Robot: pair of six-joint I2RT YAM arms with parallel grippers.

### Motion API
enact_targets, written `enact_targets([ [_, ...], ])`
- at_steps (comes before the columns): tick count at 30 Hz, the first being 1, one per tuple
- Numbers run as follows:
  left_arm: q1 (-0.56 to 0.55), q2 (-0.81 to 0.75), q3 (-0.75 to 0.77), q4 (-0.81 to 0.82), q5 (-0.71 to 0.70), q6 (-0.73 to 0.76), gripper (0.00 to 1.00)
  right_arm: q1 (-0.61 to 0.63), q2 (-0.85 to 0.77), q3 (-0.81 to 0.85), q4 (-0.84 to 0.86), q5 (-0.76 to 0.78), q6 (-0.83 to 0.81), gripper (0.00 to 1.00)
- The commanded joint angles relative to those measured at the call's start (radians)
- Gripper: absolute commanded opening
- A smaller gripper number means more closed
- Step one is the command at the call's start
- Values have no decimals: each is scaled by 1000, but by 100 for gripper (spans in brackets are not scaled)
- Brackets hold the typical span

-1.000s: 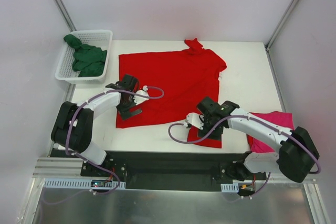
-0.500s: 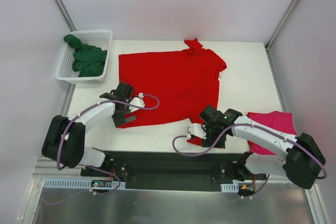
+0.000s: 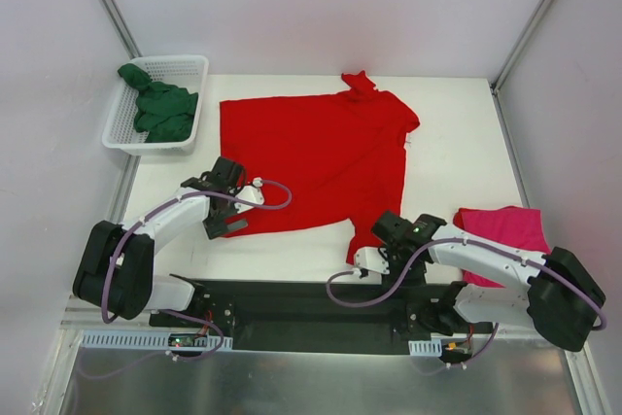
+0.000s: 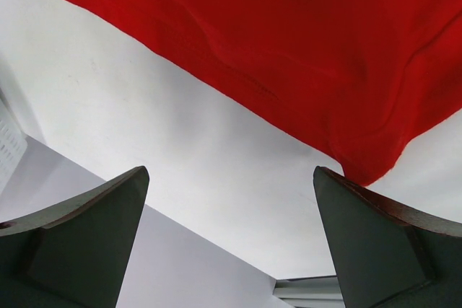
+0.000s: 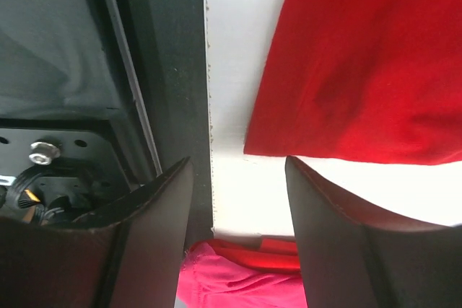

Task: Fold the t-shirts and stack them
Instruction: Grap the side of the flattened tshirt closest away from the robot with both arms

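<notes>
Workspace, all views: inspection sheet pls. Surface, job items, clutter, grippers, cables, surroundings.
Surface: white table, bare parts look clean.
Job's things: red t-shirt spread flat, unfolded; magenta t-shirt folded at the near right edge; green t-shirt crumpled in the basket.
Clutter: white mesh basket at the far left corner.
Grippers: left gripper wide open, empty, by the red t-shirt's near left corner; right gripper open, empty, over the table's near edge.
Cables: purple cable looped at each wrist; no snag seen.
Surroundings: white walls, black base rail.
</notes>
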Motion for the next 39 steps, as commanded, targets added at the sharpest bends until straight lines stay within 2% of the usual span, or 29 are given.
enact_targets([
  [1, 16, -25, 1, -14, -24, 14, 99, 8, -5, -19, 43, 40, -22, 57],
  [10, 16, -20, 7, -17, -28, 13, 99, 15, 9, -5, 133, 116, 16, 56],
  [26, 16, -2, 13, -15, -27, 10, 100, 67, 70, 6, 127, 20, 67, 53],
  [27, 16, -2, 12, -15, -25, 9, 99, 67, 79, 7, 126, 18, 67, 49],
  [28, 16, -3, 10, -15, -25, 8, 99, 69, 84, 9, 124, 15, 70, 40],
  [34, 18, -12, -5, -15, -22, 14, 99, 78, 90, 21, 110, 8, 84, 4],
  [39, 19, -14, -11, -15, -19, 17, 99, 87, 91, 32, 92, -11, 91, 1],
])
